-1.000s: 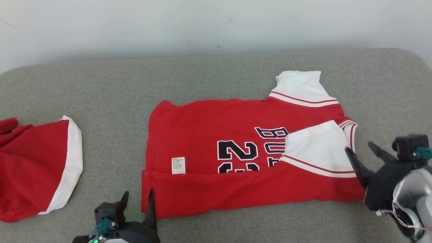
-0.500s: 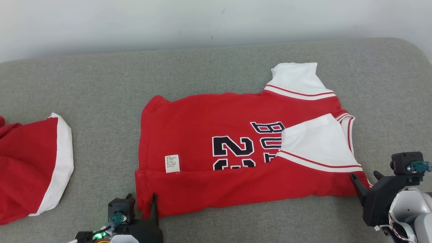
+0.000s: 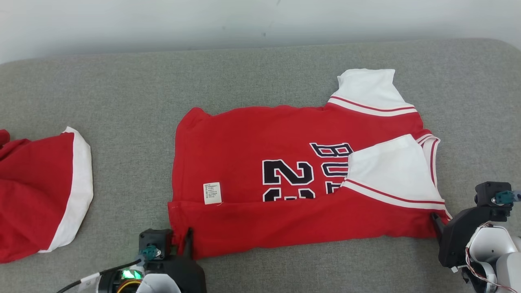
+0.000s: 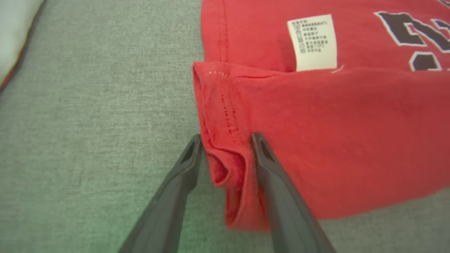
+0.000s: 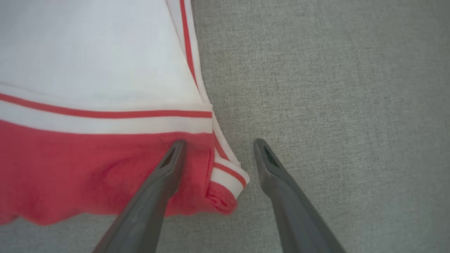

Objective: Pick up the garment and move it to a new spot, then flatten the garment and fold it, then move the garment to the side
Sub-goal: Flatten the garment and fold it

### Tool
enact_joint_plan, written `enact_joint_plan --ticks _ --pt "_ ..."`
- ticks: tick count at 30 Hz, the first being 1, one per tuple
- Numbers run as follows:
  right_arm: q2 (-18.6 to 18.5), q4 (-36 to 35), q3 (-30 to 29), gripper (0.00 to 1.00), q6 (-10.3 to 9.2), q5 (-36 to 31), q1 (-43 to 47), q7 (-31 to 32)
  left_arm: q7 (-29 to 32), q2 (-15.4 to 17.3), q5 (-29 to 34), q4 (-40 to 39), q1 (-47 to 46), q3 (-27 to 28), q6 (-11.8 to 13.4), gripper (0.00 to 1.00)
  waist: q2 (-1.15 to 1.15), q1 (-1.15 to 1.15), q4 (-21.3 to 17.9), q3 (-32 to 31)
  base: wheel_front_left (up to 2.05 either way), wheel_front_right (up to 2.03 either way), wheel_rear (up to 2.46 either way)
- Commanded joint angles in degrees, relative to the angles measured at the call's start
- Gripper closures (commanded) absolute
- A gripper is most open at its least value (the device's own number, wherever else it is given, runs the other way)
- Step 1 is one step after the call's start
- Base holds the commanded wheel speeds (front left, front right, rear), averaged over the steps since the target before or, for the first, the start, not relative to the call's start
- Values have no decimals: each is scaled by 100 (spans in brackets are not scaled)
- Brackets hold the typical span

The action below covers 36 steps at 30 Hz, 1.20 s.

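Garment [image 3: 293,183] flat on couch [image 3: 122,101], long axis running left to right, near edge folded up. Left gripper [image 4: 225,137] at near left corner, fingers [image 4: 277,189] apart astride bunched hem [image 4: 226,116]. Right gripper [image 5: 219,143] at near right corner, fingers apart, one over cloth, one over couch.
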Motion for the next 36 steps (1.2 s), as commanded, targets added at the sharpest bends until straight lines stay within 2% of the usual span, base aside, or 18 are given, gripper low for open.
enact_joint_plan --ticks 1,7,8,9,16,20,26,33,34,35,36 --pt "113 79 -31 0 -14 -72 -4 100 361 -111 -171 222 344 -224 -123 100 1 1 3 8 0 0 0" --pt "315 226 -118 0 -14 -175 44 433 456 -63 -232 121 449 -255 -135 100 1 1 5 -12 0 0 0" --pt "341 231 -108 61 -14 -115 53 477 463 -56 -243 110 457 -258 -136 100 1 1 3 -20 0 0 0" --pt "359 211 -85 100 -14 -70 65 485 466 -52 -256 93 462 -261 -139 100 1 1 2 -30 0 0 0" --pt "288 -66 -154 100 -15 168 284 609 518 39 -312 -98 542 -268 -186 100 1 1 -14 -169 0 0 0" --pt "315 -477 -333 100 -15 282 552 680 561 187 -361 -338 700 -255 -151 100 1 1 -31 -294 0 0 0" --pt "627 -1211 -711 100 -15 303 1171 883 724 392 -433 -857 1051 -245 43 100 1 1 -44 -443 0 0 0" --pt "846 -1598 -796 100 -15 295 1436 995 876 477 -522 -1371 1309 -211 206 100 1 1 -61 -482 0 0 0" --pt "856 -1624 -777 79 -15 281 1444 972 803 514 -468 -1412 1292 -201 214 67 1 1 -65 -483 0 0 0" --pt "880 -1638 -795 0 -15 291 1441 935 765 532 -447 -1439 1284 -191 218 0 1 1 -71 -485 0 0 0" --pt "894 -1657 -788 0 -15 296 1432 902 723 534 -430 -1462 1274 -173 235 0 1 1 -74 -488 0 0 0"
